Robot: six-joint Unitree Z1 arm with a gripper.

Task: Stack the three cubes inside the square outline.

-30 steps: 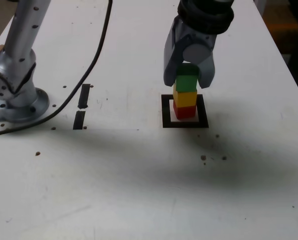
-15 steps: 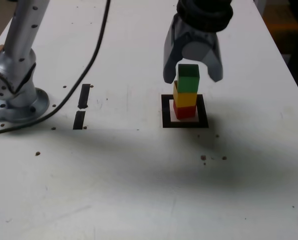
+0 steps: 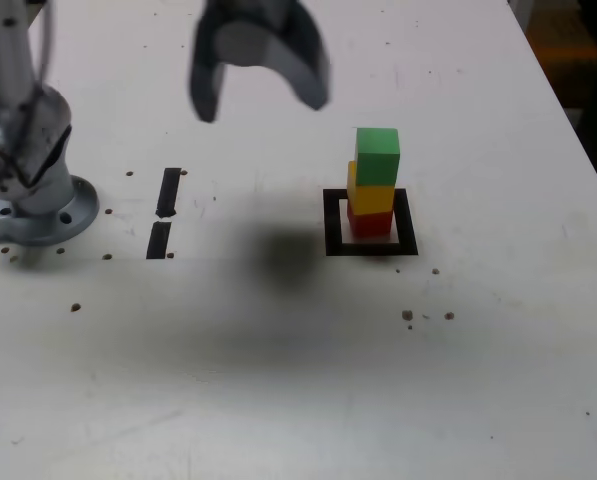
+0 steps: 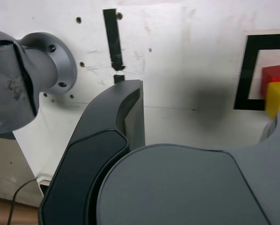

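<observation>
Matte green cube (image 3: 377, 155) tops yellow cube (image 3: 370, 195) and red cube (image 3: 370, 221) inside the thin black square outline (image 3: 333, 222), right of centre; dark gripper (image 3: 261, 92), jaws spread and empty, upper left

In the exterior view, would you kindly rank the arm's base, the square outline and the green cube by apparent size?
1. Arm's base, largest, though partly cut off at the exterior view's left.
2. Square outline.
3. Green cube, smallest; it sits atop the stack inside the outline.

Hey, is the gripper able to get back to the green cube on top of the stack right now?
Probably yes. The gripper is open and raised, and the green cube sits exposed atop the stack with nothing between them.
</observation>
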